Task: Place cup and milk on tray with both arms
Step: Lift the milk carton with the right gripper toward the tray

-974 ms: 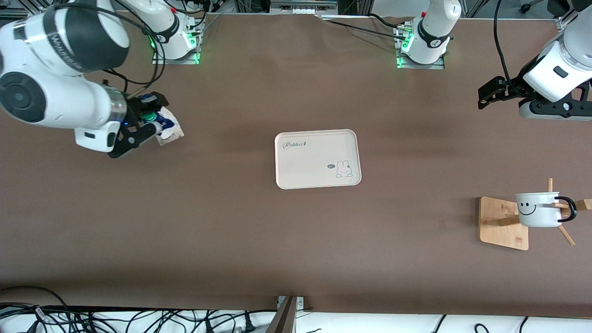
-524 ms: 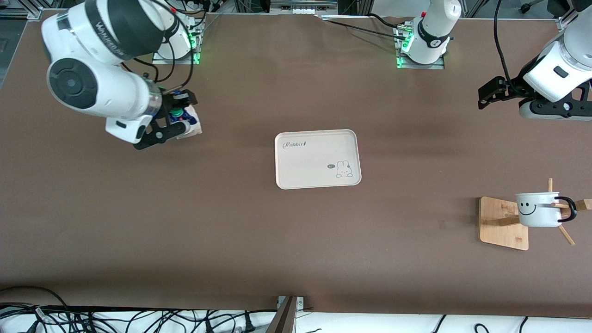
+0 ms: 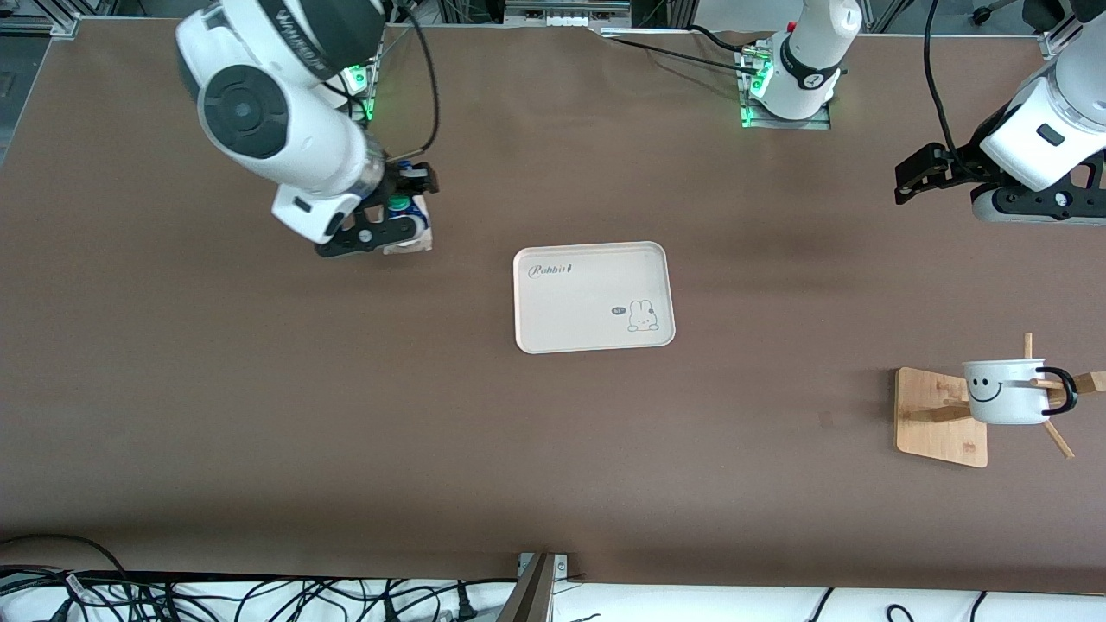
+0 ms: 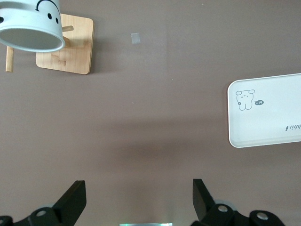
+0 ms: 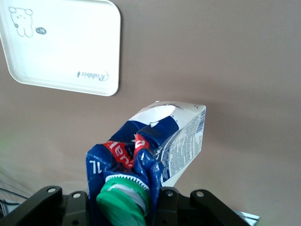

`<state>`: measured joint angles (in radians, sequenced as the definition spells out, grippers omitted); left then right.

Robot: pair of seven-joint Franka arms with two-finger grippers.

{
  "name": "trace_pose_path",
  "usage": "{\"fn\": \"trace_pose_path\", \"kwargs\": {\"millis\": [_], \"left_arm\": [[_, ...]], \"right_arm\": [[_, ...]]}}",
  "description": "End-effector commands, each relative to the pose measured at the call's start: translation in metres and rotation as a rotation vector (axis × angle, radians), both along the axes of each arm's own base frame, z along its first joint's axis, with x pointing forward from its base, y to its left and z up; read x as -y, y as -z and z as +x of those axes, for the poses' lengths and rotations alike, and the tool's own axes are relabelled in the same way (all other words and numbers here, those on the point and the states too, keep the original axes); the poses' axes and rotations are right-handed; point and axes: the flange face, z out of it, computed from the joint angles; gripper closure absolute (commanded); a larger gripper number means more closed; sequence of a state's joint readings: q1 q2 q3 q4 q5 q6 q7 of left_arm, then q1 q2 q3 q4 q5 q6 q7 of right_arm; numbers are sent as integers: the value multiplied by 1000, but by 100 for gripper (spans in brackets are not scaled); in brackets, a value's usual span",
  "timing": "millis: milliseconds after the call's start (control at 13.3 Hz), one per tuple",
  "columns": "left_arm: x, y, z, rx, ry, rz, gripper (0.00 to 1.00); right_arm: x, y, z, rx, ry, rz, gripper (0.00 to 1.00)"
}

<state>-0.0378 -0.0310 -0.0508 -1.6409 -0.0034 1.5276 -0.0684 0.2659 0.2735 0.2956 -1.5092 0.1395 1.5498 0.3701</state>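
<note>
My right gripper [image 3: 390, 223] is shut on the top of the milk [image 3: 411, 226], a dark-blue and white carton with a green cap [image 5: 123, 198], crumpled at the grip. It hangs tilted above the bare table, beside the tray [image 3: 579, 302] toward the right arm's end. The cream tray [image 5: 56, 52] lies flat with nothing on it. The cup [image 3: 1005, 391], white with a smiley face, hangs on a wooden rack near the left arm's end. My left gripper [image 3: 909, 178] waits in the air, open and holding nothing, with the cup [image 4: 31, 27] and the tray [image 4: 270, 127] in its wrist view.
The wooden rack [image 3: 940, 421] has a square base and pegs sticking outward. A small pale mark [image 4: 135, 38] lies on the brown table near the rack [image 4: 70, 52]. Both arm bases stand along the table edge farthest from the front camera; cables run along the nearest edge.
The right arm has carried the milk from the right arm's end of the table toward the tray. The left arm, cup and tray have not moved.
</note>
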Motion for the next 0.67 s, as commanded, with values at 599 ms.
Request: {"fn": "trace_pose_path", "kwargs": {"millis": [599], "left_arm": [[-2,-5,-1,-2,9,18,0]], "right_arm": [[-94,33,-22,66,192,25,100]]}}
